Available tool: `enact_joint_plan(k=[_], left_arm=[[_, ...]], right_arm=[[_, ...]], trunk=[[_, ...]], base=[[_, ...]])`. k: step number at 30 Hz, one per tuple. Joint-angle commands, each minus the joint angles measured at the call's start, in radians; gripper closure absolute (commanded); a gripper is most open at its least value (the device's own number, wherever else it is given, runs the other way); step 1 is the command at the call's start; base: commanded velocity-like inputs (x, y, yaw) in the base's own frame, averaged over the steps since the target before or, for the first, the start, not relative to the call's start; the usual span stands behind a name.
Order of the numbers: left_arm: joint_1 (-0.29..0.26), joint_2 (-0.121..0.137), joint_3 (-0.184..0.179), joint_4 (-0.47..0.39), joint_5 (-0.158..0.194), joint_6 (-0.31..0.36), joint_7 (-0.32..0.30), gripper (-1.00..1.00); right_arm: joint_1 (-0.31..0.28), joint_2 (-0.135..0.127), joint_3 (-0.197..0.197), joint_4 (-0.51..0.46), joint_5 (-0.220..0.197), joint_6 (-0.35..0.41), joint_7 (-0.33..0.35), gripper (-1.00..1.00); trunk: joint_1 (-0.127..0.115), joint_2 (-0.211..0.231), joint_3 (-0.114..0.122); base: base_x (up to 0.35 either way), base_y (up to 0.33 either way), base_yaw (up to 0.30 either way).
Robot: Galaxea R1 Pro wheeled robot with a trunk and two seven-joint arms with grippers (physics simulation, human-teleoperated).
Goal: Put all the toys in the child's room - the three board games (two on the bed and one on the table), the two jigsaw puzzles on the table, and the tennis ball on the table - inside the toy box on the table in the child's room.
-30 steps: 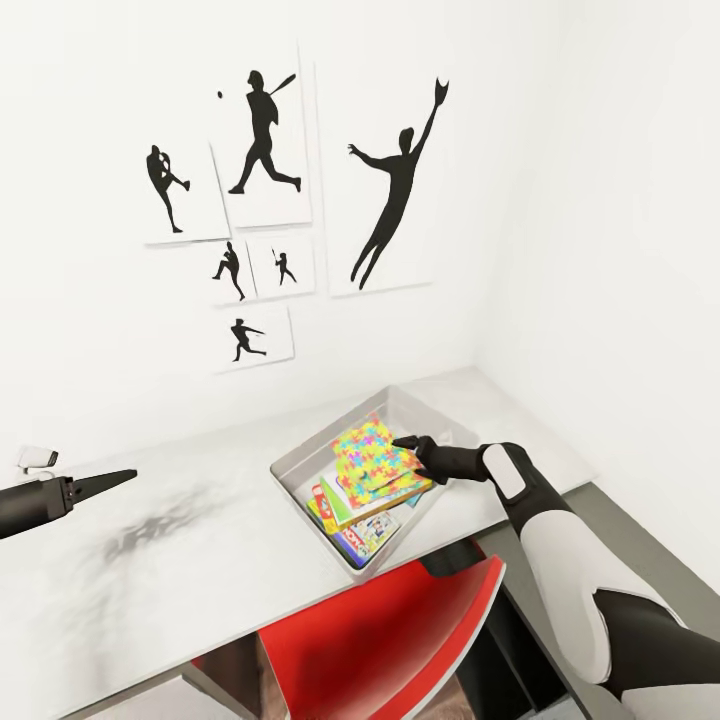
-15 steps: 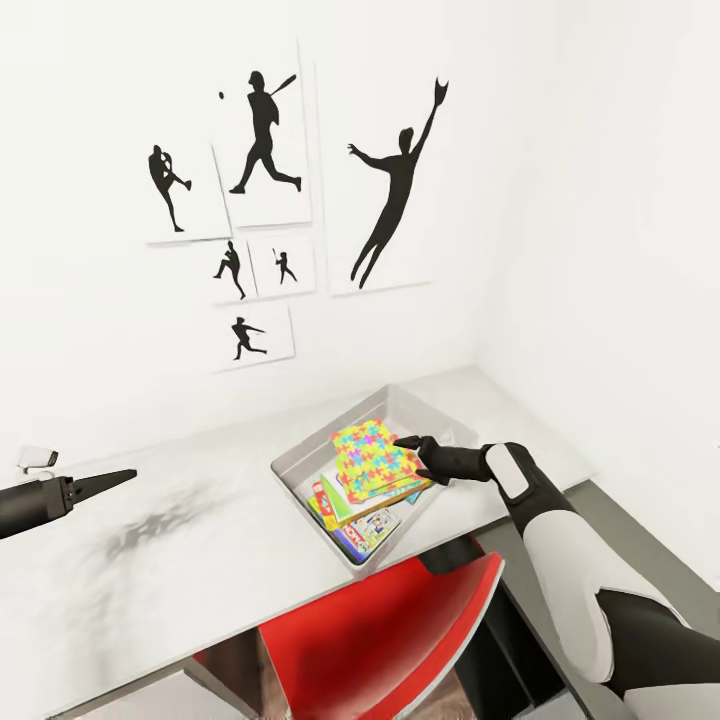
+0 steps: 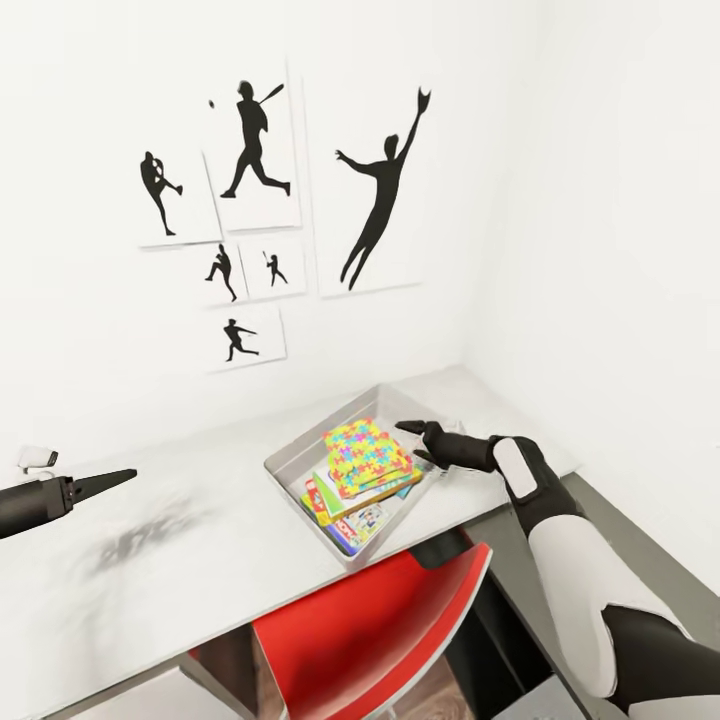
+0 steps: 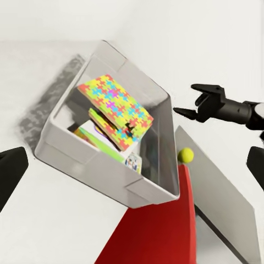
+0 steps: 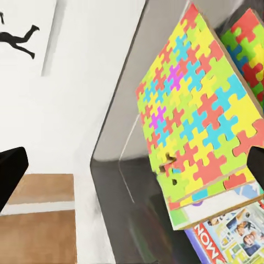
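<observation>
The tennis ball (image 4: 185, 155) lies below the spread-fingered, empty right gripper (image 4: 190, 102), beyond the toy box (image 4: 144, 187), far from the left gripper (image 3: 118, 477), whose fingers are wide open.

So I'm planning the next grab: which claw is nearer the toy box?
Right. The right claw hovers open over the toy box; the left claw hangs far off over the table.

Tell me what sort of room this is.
Probably a child's bedroom or playroom: baseball silhouette posters on the wall, a toy box of jigsaw puzzles and board games on a desk.
</observation>
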Motion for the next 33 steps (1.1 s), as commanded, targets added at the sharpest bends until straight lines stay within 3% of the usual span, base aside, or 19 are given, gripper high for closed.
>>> enact_joint_plan(k=[1, 8, 12, 18, 22, 25, 32, 33], left_arm=[[-0.001, 0.000, 0.001, -0.001, -0.005, 0.010, -0.006, -1.00], [-0.001, 0.000, 0.001, -0.001, -0.005, 0.010, -0.006, -1.00], [-0.001, 0.000, 0.002, -0.001, -0.004, 0.010, -0.006, -1.00], [-0.001, 0.001, 0.003, -0.001, -0.001, 0.003, -0.006, -1.00], [-0.001, 0.001, 0.005, -0.001, 0.000, -0.007, -0.006, -1.00], [-0.001, 0.002, 0.005, -0.001, 0.000, -0.009, -0.006, -1.00], [-0.001, 0.002, 0.005, -0.001, -0.002, -0.009, -0.006, -1.00], [-0.001, 0.002, 0.005, -0.001, -0.002, -0.009, -0.006, -1.00]], right_arm=[[0.001, 0.001, -0.006, -0.014, 0.008, 0.007, 0.014, -1.00], [0.061, 0.001, -0.009, -0.137, 0.008, 0.048, 0.140, -1.00], [0.133, -0.002, -0.010, -0.253, 0.008, 0.059, 0.224, -1.00], [0.309, -0.090, -0.026, -0.469, 0.007, 0.056, 0.346, -1.00], [0.388, -0.115, -0.089, -0.512, 0.018, 0.043, 0.392, -1.00], [0.391, -0.115, -0.108, -0.518, 0.034, 0.043, 0.337, -1.00], [0.371, -0.102, -0.111, -0.520, 0.039, 0.048, 0.023, -1.00], [0.369, -0.101, -0.111, -0.519, 0.038, 0.048, 0.004, -1.00]], trunk=[[0.001, -0.002, -0.001], [0.001, -0.002, 0.010], [0.001, -0.002, 0.015], [0.001, -0.002, 0.024], [0.001, -0.002, 0.030], [0.001, -0.002, 0.034], [0.001, -0.002, 0.043], [0.001, -0.002, 0.044]], base=[[-0.001, 0.000, -0.161], [-0.010, 0.000, -0.170], [-0.155, 0.000, -0.175], [-0.129, 0.000, -0.180], [-0.016, 0.000, -0.184], [-0.004, 0.000, -0.186], [0.062, 0.021, -0.169], [0.115, 0.055, -0.078]])
